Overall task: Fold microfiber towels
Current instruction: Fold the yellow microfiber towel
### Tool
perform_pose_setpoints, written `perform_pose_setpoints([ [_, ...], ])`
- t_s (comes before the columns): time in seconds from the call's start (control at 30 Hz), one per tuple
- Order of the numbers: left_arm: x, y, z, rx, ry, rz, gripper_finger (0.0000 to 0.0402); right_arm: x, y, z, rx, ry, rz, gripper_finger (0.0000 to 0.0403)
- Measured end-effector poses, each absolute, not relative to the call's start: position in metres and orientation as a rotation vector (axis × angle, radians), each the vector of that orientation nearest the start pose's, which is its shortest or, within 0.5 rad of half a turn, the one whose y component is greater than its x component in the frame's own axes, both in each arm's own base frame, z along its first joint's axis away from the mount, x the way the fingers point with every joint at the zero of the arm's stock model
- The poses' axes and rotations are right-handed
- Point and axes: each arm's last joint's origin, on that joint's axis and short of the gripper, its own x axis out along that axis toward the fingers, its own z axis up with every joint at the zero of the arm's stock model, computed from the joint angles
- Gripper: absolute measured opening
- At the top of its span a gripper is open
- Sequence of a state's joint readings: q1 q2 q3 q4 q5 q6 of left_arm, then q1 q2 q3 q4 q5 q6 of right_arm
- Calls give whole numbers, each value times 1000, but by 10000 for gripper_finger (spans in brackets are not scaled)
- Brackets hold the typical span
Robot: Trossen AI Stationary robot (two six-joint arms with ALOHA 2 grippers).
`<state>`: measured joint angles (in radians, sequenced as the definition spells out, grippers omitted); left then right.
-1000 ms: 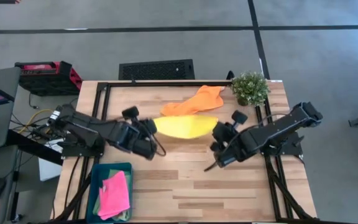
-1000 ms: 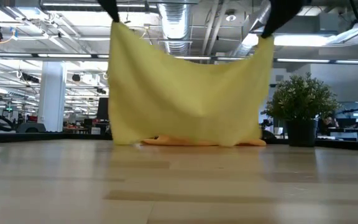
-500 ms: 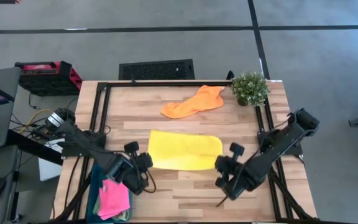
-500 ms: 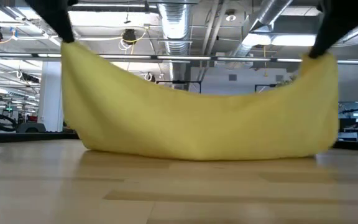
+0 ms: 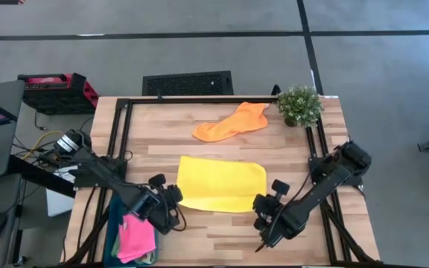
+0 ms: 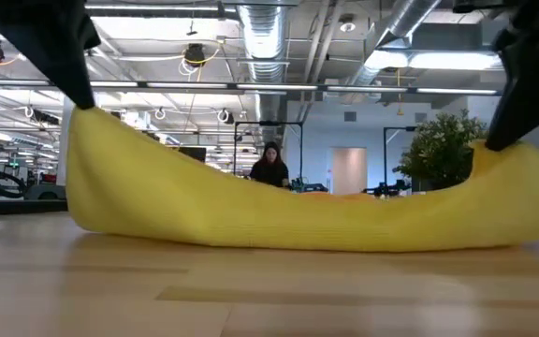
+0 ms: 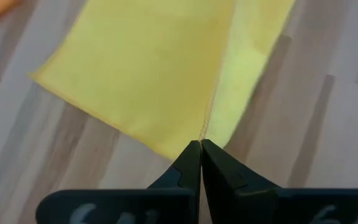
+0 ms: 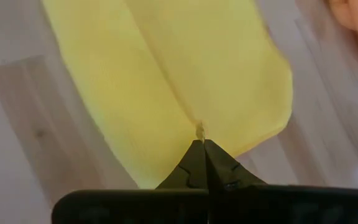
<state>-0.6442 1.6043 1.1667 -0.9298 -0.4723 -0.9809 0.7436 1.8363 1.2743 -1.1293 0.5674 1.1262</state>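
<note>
yellow towel [image 5: 220, 183] lay spread across the middle of the wooden surface [image 5: 296, 149], most of it flat, its two near corners lifted off the wood. the left claw [image 5: 171, 202] was clenched tight on the towel's near left corner, and the right claw [image 5: 263, 210] was pinched just as tight on the near right corner; from each wrist view a crease ran from the pinch out into the cloth. from the level view the cloth sagged in a long curve between the two pinches, its belly on the wood. to my eye the step in hand was laying it out flat for a fold. doing that well would mean keeping both corners level and evenly apart, so the near edge came down straight and not bunched, and letting go only once the cloth rested. the orange towel [image 5: 232, 122] sat crumpled near the far edge, beside a small potted plant [image 5: 299, 105], well apart from the yellow one. the pink towel [image 5: 137, 233] lay in the teal bin [image 5: 115, 220] by the left arm.
</note>
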Motion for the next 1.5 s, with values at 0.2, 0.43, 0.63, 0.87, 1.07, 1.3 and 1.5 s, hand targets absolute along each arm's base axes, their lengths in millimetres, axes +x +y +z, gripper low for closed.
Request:
perform_pose_setpoints([
  [0.2, 250, -151, 227, -123, 1040, 505, 0, 246, 182, 201, -100, 1128, -659, 1],
  [0.43, 257, -120, 227, -99, 1017, 693, 0, 258, 149, 204, -99, 1162, -807, 1],
  [0.63, 267, -96, 227, -102, 1031, 756, 0, 267, 128, 205, -100, 1184, -872, 1],
  [0.87, 274, -75, 227, -101, 1060, 792, 0, 272, 111, 205, -97, 1214, -917, 1],
  [1.07, 277, -63, 227, -113, 1082, 808, 0, 275, 102, 205, -81, 1221, -946, 4],
  [1.3, 278, -56, 227, -133, 1079, 835, 0, 278, 95, 205, -60, 1231, -965, 37],
  [1.5, 279, -50, 227, -115, 1077, 849, 22, 280, 90, 205, -48, 1236, -981, 69],
])
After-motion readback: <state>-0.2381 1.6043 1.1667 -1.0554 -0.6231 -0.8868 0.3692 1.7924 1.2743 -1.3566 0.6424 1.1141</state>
